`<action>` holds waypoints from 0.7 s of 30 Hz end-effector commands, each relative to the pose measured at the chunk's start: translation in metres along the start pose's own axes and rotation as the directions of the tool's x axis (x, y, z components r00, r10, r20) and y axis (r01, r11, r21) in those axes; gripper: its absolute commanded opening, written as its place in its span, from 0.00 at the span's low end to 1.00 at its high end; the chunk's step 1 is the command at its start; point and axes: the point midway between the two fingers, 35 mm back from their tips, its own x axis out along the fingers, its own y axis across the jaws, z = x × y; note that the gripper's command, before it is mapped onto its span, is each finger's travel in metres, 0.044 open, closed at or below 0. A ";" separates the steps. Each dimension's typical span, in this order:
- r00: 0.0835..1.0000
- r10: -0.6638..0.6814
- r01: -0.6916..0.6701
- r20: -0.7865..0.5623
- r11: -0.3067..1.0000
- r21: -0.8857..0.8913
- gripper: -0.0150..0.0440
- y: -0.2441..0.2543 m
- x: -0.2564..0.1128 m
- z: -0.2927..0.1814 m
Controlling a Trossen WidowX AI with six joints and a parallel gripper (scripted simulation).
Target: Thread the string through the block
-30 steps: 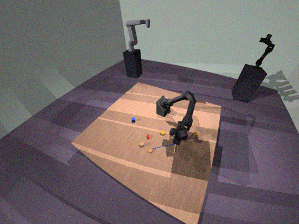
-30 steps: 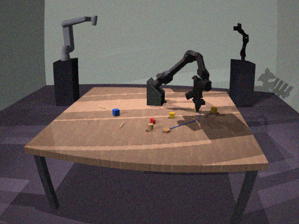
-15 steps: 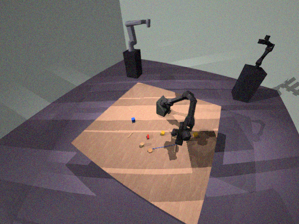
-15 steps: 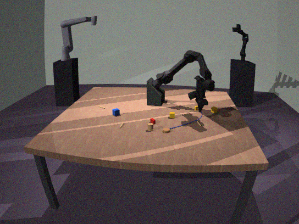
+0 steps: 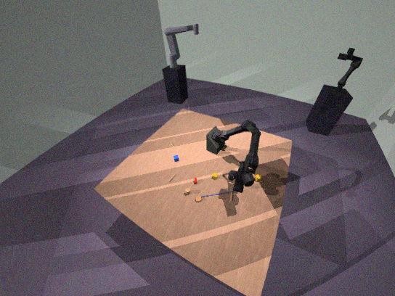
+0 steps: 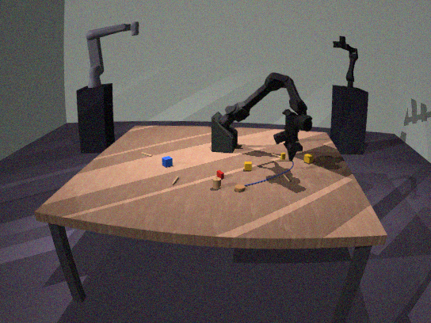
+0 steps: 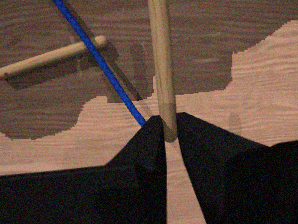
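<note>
My gripper is shut on the string's wooden stick, low over the right part of the table. The stick points away from the fingers in the wrist view, with its near end between the tips. The blue string runs from the fingertips to the round wooden button. A small tan wooden piece, apparently the block, stands left of the button, apart from the gripper. Its hole cannot be made out.
A loose stick lies near the gripper, with the string passing over it in the wrist view. Yellow pieces, a red piece, a blue cube and other sticks lie about.
</note>
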 end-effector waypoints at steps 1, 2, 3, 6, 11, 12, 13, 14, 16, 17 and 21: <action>1.000 0.000 0.000 0.002 1.000 0.005 0.25 -0.003 0.003 0.002; 1.000 0.000 0.000 0.002 1.000 0.005 0.25 -0.004 0.004 0.002; 1.000 0.000 0.000 0.002 1.000 0.005 0.25 -0.005 0.004 0.003; 1.000 0.000 0.000 0.002 1.000 0.005 0.25 -0.007 0.007 0.004; 1.000 0.000 0.000 0.003 1.000 0.006 0.25 -0.011 0.012 0.006; 1.000 0.000 0.000 0.003 1.000 0.006 0.25 -0.012 0.012 0.007; 1.000 0.000 0.000 0.003 1.000 0.006 0.25 -0.013 0.013 0.007; 1.000 0.000 0.000 0.003 1.000 0.006 0.25 -0.013 0.014 0.008; 1.000 -0.001 0.000 0.003 1.000 0.006 0.25 -0.015 0.016 0.009; 1.000 -0.001 0.001 0.003 1.000 0.006 0.25 -0.016 0.017 0.009; 1.000 -0.001 0.001 0.004 1.000 0.006 0.25 -0.019 0.020 0.011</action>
